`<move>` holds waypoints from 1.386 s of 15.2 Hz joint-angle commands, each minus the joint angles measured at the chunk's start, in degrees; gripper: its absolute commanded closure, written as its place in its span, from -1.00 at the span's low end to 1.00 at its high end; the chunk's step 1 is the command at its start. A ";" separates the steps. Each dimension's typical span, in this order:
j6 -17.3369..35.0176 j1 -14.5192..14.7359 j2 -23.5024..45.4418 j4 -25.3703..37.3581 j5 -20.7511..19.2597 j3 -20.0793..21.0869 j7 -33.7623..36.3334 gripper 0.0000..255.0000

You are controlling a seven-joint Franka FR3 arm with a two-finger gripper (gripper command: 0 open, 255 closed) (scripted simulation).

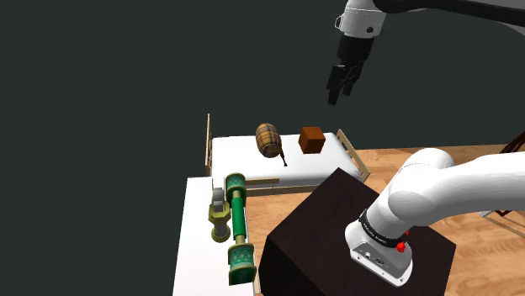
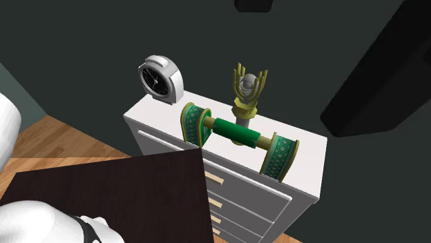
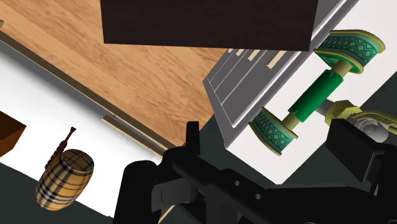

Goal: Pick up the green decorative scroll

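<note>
Shoulder view: the green scroll hides part of the 3 o'clock side of the white drawer bench [image 1: 195, 251], and the frame crops the bench at 6 o'clock. Wrist view: the frame cuts the brown cube [image 3: 7, 137]; the black gripper [image 3: 270, 139] covers part of the gold pronged holder [image 3: 343, 110].

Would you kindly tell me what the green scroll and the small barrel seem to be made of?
The scroll: a smooth green roll on a yellowish rod, with patterned green ends rimmed in gold. It is perhaps painted metal or ceramic, but the look leaves it open. The barrel: probably wood, with tan staves crossed by dark hoops.
</note>
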 commanded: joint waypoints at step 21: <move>36.67 1.84 15.55 -19.30 14.64 21.33 31.51 -1.00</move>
